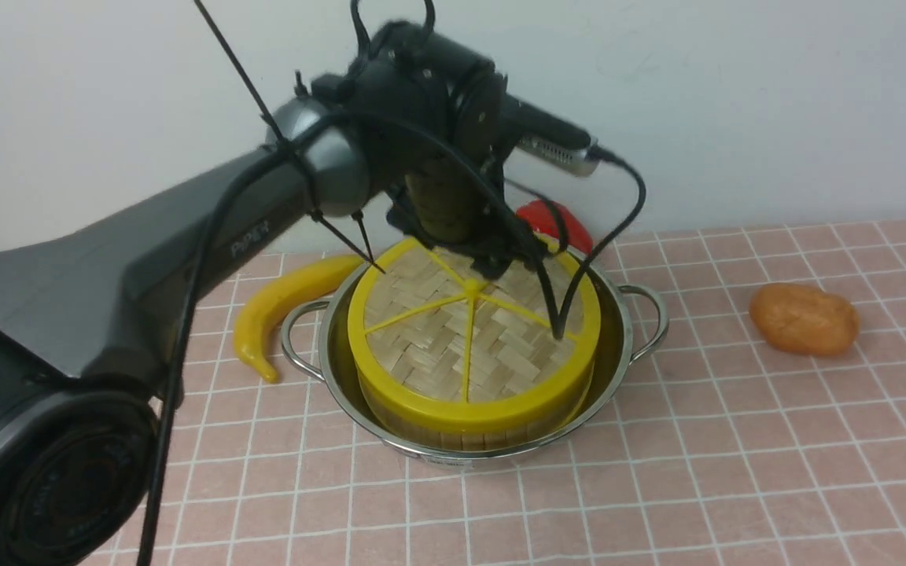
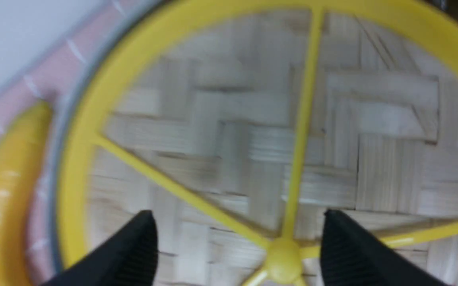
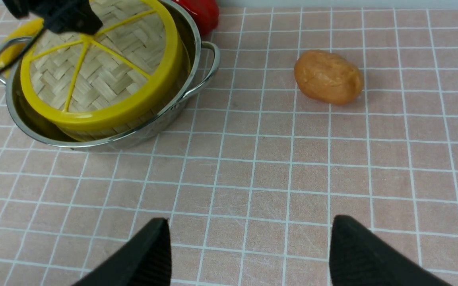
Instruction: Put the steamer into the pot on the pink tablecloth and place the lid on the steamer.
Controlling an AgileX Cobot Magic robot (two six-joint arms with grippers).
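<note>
Left pincer (image 2: 237, 216): jaws spread wide and gripping nothing. The centre hub sits just under the gap.
Lid (image 1: 461, 338): lies flat on the steamer (image 1: 453, 440), directly beneath that pincer. It's round, so there's no long axis to line up.
Steamer: seated inside the pot (image 1: 613, 346), which stands on the pink tablecloth (image 1: 736, 456).
Right pincer (image 3: 251, 222): jaws apart and empty, over bare cloth well apart from the pot.
Nearer arm: the left.
Next move, I'd guess: lift straight up, clear of the lid.

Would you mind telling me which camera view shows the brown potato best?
The right wrist view: the potato lies whole, large and unobstructed on the pink tablecloth. The front view shows it smaller, near the right edge. The left wrist view misses it.
</note>
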